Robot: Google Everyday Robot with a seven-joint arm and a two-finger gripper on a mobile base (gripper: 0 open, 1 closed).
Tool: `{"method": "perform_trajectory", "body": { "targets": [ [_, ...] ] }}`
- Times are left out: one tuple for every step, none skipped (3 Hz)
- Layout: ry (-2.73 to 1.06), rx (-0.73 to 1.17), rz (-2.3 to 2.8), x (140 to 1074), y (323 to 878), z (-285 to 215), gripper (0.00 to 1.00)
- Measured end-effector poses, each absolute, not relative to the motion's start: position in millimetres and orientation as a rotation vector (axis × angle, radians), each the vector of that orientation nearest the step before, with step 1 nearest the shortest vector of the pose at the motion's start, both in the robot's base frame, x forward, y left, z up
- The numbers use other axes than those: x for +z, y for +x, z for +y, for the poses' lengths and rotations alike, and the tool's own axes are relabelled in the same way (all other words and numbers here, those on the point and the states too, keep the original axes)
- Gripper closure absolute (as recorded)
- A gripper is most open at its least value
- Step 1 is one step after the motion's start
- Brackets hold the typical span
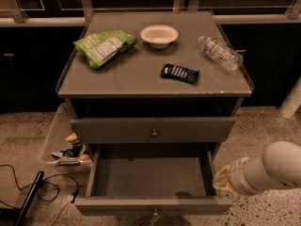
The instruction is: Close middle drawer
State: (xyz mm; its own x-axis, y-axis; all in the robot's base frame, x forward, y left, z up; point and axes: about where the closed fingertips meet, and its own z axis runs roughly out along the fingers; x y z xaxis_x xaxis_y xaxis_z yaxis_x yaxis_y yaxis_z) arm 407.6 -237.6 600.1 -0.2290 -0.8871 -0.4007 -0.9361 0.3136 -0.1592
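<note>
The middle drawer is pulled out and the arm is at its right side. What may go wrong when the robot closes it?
1. The gripper sits beside the right wall of the middle drawer, not before its front. A push from there may slip off or jam against the cabinet.
2. The water bottle lies on its side near the top's right edge. A hard slam might roll it off.

The front of the middle drawer (pixel 117 205) lies just above the bottom picture edge, with its knob (pixel 154 214) in view. The gripper (pixel 222 181), at that drawer's right front corner, appears only as a tan tip; its arm (pixel 277 168) is cropped by the right edge.
</note>
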Motion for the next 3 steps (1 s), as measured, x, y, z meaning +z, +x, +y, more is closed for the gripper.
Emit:
{"method": "perform_trajectory", "body": {
  "targets": [
    [-1.618,0.159,2.17,600.2,407.5,-237.6,1.0],
    [-1.627,0.183,2.203,570.3,402.9,-230.5,1.0],
    [-1.64,0.234,2.258,516.5,392.5,-219.7,1.0]
  ]
}}
